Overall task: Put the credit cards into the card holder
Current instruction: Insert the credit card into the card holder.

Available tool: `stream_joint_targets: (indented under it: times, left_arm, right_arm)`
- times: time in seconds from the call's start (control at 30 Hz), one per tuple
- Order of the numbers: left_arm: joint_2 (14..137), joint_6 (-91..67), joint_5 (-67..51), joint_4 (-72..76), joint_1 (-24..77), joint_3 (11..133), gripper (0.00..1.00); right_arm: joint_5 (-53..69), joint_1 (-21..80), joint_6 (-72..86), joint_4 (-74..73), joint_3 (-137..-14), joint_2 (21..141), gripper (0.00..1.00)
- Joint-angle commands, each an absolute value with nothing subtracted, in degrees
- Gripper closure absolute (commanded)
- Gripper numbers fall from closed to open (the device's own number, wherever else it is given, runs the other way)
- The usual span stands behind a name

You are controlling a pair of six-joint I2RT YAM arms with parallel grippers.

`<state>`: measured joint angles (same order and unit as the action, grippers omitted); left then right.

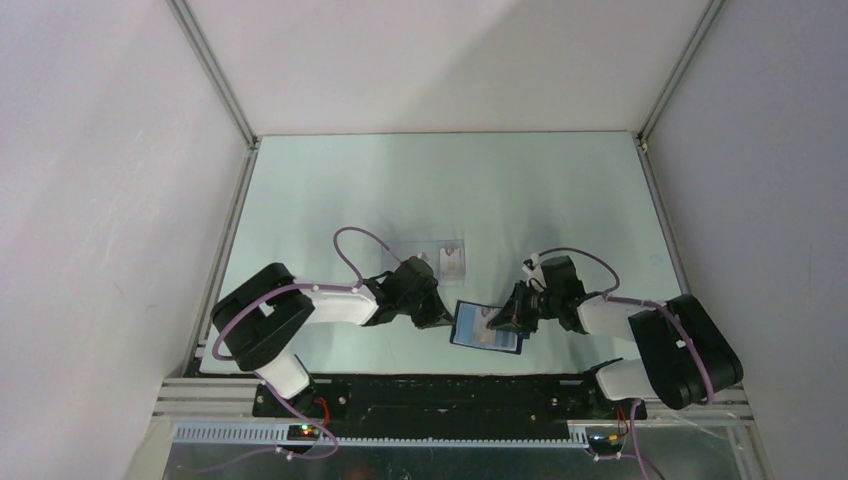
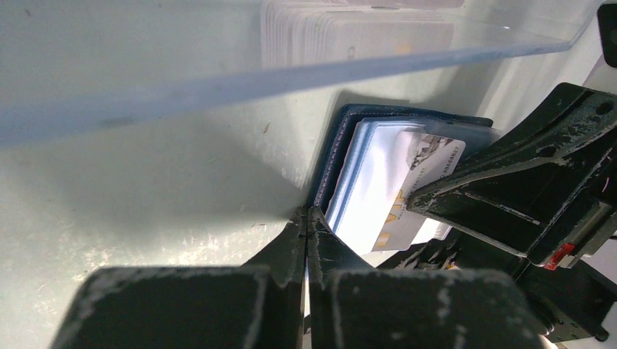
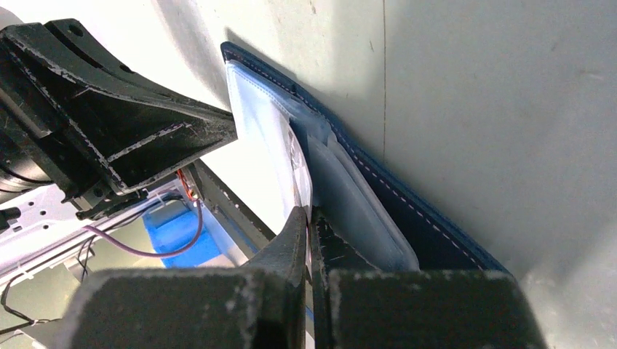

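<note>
The card holder is a dark navy wallet with pale blue inner faces, held open near the table's front edge between both arms. My left gripper is shut on its left edge; in the left wrist view the closed tips meet at the navy rim. My right gripper is shut on a pale printed credit card. In the right wrist view its tips pinch the card's edge, which lies against the holder's pale pockets.
Just behind the left gripper stands a clear acrylic tray with more pale cards stacked in it. White enclosure walls ring the pale green table. The metal rail with the arm bases runs along the front.
</note>
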<state>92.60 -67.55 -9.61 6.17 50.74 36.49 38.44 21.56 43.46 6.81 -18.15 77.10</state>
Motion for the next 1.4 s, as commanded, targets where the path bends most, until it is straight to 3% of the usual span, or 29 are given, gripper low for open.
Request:
stream_joint_targets:
  times: [0.0, 0.13, 0.5, 0.67, 0.83, 1.0, 1.17, 1.37]
  left_arm:
    - [94.16, -67.32, -8.10, 3.25, 51.42, 36.45, 1.00]
    - [93.85, -67.66, -8.17, 3.25, 51.50, 36.22, 1.00]
    - [91.76, -69.34, -6.65, 3.25, 51.53, 34.40, 1.00]
    - [91.03, -70.03, -5.93, 3.25, 51.57, 33.62, 1.00]
    - [91.20, -69.97, -5.92, 3.25, 51.56, 33.77, 1.00]
    - [91.40, -69.47, -6.10, 3.25, 51.50, 34.09, 1.00]
    - [91.12, -69.49, -6.15, 3.21, 51.53, 33.87, 1.00]
    - [89.48, -69.68, -5.73, 3.19, 51.64, 33.39, 1.00]
  right_arm:
    - [34.35, 22.98, 41.79, 6.50, -18.97, 81.11, 1.00]
    - [34.85, 25.67, 43.62, 9.11, -19.72, 85.00, 0.96]
    - [28.87, 32.00, 42.80, 0.11, -25.93, 84.73, 0.58]
    - [21.98, 33.23, 39.12, -11.33, -30.34, 81.11, 0.34]
    - [17.92, 34.01, 36.36, -19.06, -33.66, 79.15, 0.22]
    - [18.87, 35.08, 36.39, -17.44, -34.34, 81.02, 0.21]
    - [24.20, 35.91, 37.88, -12.91, -35.52, 86.26, 0.33]
    - [24.98, 38.17, 36.94, -15.37, -41.55, 89.44, 0.33]
